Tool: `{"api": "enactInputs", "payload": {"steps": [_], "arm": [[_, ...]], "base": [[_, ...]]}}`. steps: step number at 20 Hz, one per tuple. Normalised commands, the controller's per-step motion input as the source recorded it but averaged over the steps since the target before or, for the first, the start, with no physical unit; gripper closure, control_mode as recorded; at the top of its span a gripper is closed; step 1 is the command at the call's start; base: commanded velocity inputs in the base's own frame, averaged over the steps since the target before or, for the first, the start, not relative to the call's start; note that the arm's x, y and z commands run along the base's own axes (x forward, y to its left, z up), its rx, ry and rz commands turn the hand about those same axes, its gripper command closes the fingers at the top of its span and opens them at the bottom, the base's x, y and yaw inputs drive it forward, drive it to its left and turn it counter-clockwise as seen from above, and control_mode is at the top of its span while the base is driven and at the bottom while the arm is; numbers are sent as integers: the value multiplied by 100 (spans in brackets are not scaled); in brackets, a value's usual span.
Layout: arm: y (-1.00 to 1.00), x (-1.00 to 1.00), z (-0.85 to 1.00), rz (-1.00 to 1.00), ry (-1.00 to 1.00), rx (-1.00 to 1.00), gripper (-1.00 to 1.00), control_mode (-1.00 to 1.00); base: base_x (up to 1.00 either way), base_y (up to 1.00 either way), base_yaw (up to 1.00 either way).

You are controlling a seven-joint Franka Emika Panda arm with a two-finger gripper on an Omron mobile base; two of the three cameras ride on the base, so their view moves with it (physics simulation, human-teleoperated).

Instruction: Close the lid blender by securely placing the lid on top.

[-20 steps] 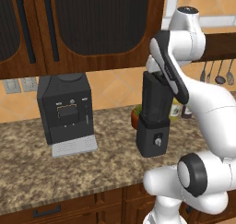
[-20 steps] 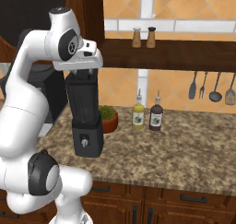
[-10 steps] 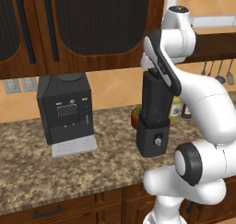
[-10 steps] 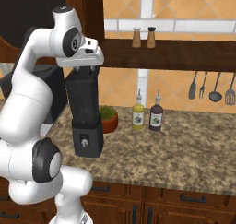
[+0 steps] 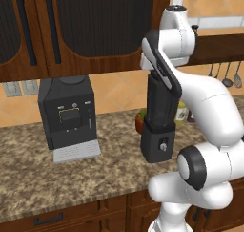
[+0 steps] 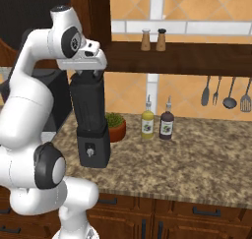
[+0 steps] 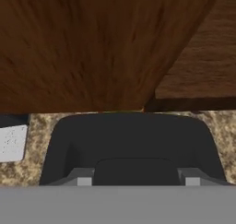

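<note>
Looking across the counter [image 5: 57, 178] with the blender [image 5: 158, 126] as my landmark, I find the coffee machine [image 5: 68, 116] well to its left, standing against the back wall under the dark wooden cabinets [image 5: 71, 30]. The blender stands upright on the stone counter, its boxy base carrying one round knob [image 5: 163, 145] on the front, its black jar widening upward. Just behind the blender sits a small potted plant [image 6: 115, 126]. To the blender's right, near the wall, stand a yellow bottle [image 6: 147, 123] and a dark bottle [image 6: 167, 124], side by side. Above them a wooden shelf [image 6: 197, 58] holds two shakers [image 6: 153, 40], and further right utensils [image 6: 226, 93] hang on the wall.

I see the gripper [image 6: 87, 74] directly over the blender's top, pointing down, with the fingers [image 7: 191, 176] spread wide apart. From the hand view, the two fingertips sit either side of the lid [image 7: 136, 171], a black slab with rounded corners, which they hold. The lid lies within the jar's open rim as seen from above; whether it is fully seated on the rim I cannot tell.
</note>
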Motion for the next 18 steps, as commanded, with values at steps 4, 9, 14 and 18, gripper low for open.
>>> {"api": "enactInputs", "payload": {"steps": [4, 9, 14, 18], "arm": [[5, -27, -26, -10, 0, 0, 100, -100], [1, 0, -1, 0, 0, -1, 100, -100], [0, 9, -2, 0, -3, -2, 100, -100], [-2, 0, -9, 0, -1, 0, 100, -100]], "base": [[0, 0, 0], [0, 0, 0], [0, 0, 0], [0, 0, 0]]}}
